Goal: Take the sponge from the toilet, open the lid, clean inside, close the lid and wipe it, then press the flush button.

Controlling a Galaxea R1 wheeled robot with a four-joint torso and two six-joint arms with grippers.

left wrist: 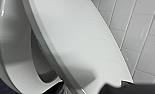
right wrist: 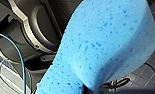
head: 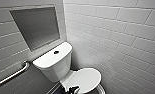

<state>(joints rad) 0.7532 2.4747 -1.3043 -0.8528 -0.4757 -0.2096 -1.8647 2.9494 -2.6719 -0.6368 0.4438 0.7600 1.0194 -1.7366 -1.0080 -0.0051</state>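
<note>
1. Head view: shows the toilet [head: 55,67] set in a tiled corner, with the flush button [head: 56,52] dark in the middle of the tank top and a grab bar [head: 11,75] on the wall to the left. Places the lid [head: 86,78] over the bowl, with the left end effector [head: 73,89] at its near rim.
2. Left wrist view: finds the lid tilted up off the seat ring [left wrist: 20,67], partway round its hinge, with the bowl opening dark beneath. Reads as a lid swing in hand. The left end effector is wide, not pinched on the rim. Best to press at the rim's far edge, follow the hinge arc rather than a straight line, and go slowly, since glossy plastic probably slips. Carry the lid all the way to its rest; do not let it drop.
3. Right wrist view: has the sponge [right wrist: 105,45] clamped in the right end effector [right wrist: 95,91], close to the camera and bent over it. Hold that grip firm and stay clear of the lid's sweep.
</note>
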